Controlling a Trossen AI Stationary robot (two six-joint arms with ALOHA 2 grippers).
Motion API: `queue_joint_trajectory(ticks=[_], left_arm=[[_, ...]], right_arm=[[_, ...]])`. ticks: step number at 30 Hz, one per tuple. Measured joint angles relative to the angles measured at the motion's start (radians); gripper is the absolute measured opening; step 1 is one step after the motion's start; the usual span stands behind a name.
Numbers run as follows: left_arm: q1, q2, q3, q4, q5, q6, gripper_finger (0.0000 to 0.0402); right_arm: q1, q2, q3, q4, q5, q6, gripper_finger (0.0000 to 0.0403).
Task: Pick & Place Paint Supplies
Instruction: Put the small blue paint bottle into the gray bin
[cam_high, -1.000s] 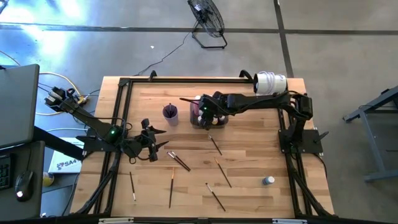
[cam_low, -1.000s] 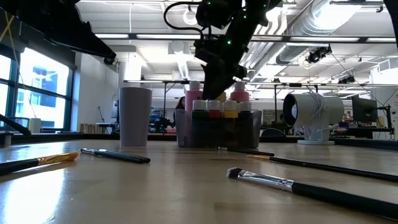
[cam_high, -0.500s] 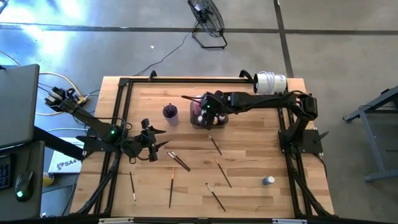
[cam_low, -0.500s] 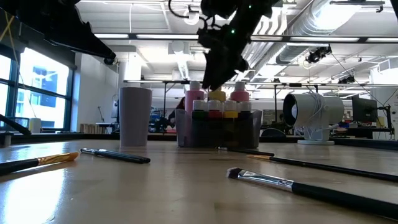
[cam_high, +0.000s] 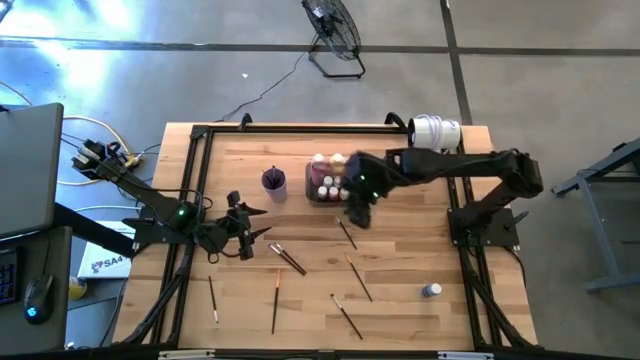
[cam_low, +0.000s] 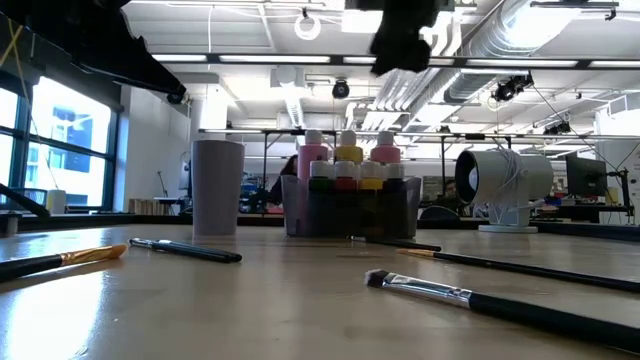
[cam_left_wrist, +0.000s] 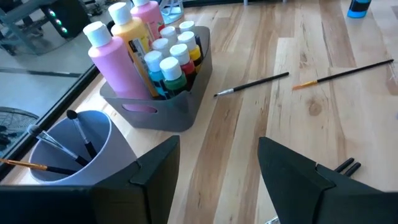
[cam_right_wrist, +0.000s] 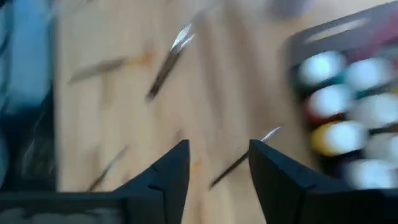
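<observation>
The dark grey tray (cam_high: 311, 192) stands at the table's far middle with the paint bottles in it: two pink ones (cam_left_wrist: 117, 67), a yellow one (cam_left_wrist: 134, 38) and several small white-capped ones (cam_left_wrist: 175, 58). A purple cup (cam_high: 274, 181) to its left holds brushes (cam_left_wrist: 79, 138). Several paintbrushes (cam_high: 345, 232) lie flat on the wood. My right gripper (cam_high: 358, 216) hangs open and empty in the air, just near of the tray, above one brush (cam_right_wrist: 239, 159). My left gripper (cam_left_wrist: 217, 180) stands open and empty at the table's left (cam_high: 250, 231).
More brushes lie nearer the front edge (cam_high: 360, 278) (cam_high: 347, 316) (cam_high: 275, 300) (cam_high: 213, 298), and a pair (cam_high: 288, 258) beside my left gripper. A small blue-capped bottle (cam_high: 431, 290) stands at the near right. A white round device (cam_high: 435, 131) sits at the far right corner.
My right gripper has risen from over the tray's bottles and swung toward the table's near edge, tipping less steeply downward. The yellow bottle that it covered now shows standing in the tray between the pink ones.
</observation>
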Motion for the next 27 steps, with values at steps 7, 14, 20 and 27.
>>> queue_joint_trajectory(ticks=[7,14,20,27], left_arm=[[0.000,0.000,0.000,0.000,0.021,-0.018,0.0211],[0.000,0.001,0.000,0.000,0.049,-0.037,0.0211],[0.000,0.001,0.000,0.000,0.049,-0.057,0.0211],[0.000,0.001,0.000,0.000,0.049,-0.058,0.0211]], right_arm=[[0.175,-0.096,0.000,-0.029,0.037,-0.143,0.0044],[0.298,-0.251,-0.035,-0.004,0.268,-0.199,0.0003],[0.314,-0.506,-0.327,0.263,0.292,-0.196,0.0003],[0.287,-0.815,-0.796,0.760,0.321,-0.197,0.0003]])
